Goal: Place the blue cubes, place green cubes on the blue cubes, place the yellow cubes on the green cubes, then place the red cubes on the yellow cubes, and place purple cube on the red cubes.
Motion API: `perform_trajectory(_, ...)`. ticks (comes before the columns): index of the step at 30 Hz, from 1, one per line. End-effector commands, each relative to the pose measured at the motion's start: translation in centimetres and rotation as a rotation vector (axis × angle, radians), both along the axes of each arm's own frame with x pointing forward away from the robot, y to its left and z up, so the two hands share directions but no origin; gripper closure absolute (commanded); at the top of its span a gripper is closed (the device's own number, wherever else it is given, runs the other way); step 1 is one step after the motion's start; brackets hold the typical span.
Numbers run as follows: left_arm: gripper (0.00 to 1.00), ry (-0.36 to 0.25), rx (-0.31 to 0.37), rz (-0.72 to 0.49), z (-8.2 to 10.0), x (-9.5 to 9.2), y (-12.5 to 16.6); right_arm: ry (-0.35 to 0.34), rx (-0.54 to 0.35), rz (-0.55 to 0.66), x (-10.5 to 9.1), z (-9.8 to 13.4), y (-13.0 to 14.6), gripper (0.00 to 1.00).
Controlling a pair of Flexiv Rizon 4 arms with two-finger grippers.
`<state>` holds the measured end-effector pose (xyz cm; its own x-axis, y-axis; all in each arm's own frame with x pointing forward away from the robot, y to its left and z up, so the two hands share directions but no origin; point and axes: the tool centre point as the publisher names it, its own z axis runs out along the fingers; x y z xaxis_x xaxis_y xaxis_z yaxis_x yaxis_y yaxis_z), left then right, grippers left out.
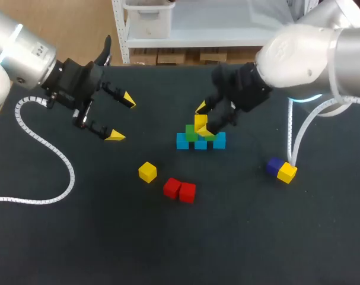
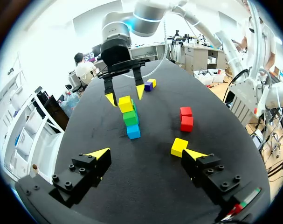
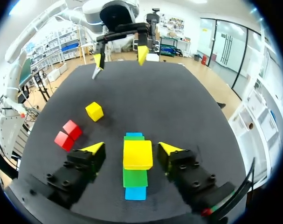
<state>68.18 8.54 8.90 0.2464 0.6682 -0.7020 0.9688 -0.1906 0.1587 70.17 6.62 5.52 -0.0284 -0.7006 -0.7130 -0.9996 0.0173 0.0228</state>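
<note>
Broad dark table (image 1: 168, 249) under everything. Right arm (image 1: 310, 56) in from the right edge, ending over the middle. Left arm (image 1: 19, 50) held near the left edge, toward the far side.

Just beyond the table's middle, the stack: blue cubes (image 1: 200, 145) in a row on the table, green cubes (image 1: 191, 132) on those, one yellow cube (image 1: 200, 123) on top. Loose toward the near edge: a second yellow cube (image 1: 147, 171), then two red cubes (image 1: 172, 187) touching each other. Toward the right edge: a purple cube (image 1: 274, 165) touching a third yellow cube (image 1: 287, 173).

Likely trouble, biggest first:
- Toppling the whole stack through any sideways drift of the right gripper (image 3: 132, 148) on the way up, given fingers so close on both sides of the top cube.
- Nudging that yellow cube askew on the green layer, leaving a poor seat for the remaining cubes.
- Scattering the red pair while fetching the loose yellow just beside it.

Jaws of the right gripper: apart, straddling the yellow cube on the stack. Thin gap visible on each side in the right wrist view, so by the look of it gripping nothing.

Jaws of the left gripper (image 1: 123, 117): wide apart, empty, touching nothing, well apart from the stack and from every loose cube.
</note>
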Motion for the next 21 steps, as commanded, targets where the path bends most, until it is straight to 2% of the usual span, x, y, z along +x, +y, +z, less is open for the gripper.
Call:
perform_trajectory(1,0.00,-0.002,-0.002,-0.001,-0.1,0.0,0.1,0.038,0.066,0.044,0.1,1.4,-1.9,0.00)
perform_trajectory(5,0.00,-0.002,-0.002,-0.001,-0.1,0.0,0.1,0.035,0.047,0.021,-1.3,3.0,-4.8,0.00)
perform_trajectory(10,0.00,-0.002,-0.002,-0.001,-0.1,0.0,0.1,0.007,0.018,-0.127,-4.4,4.0,-8.9,0.00)
perform_trajectory(16,0.00,-0.002,-0.002,-0.001,-0.1,0.0,0.1,-0.023,0.017,-0.313,-8.6,3.3,-12.1,0.00)
perform_trajectory(21,0.00,-0.002,-0.002,-0.001,-0.1,0.0,0.1,-0.032,0.036,-0.444,-11.5,1.9,-13.4,0.00)
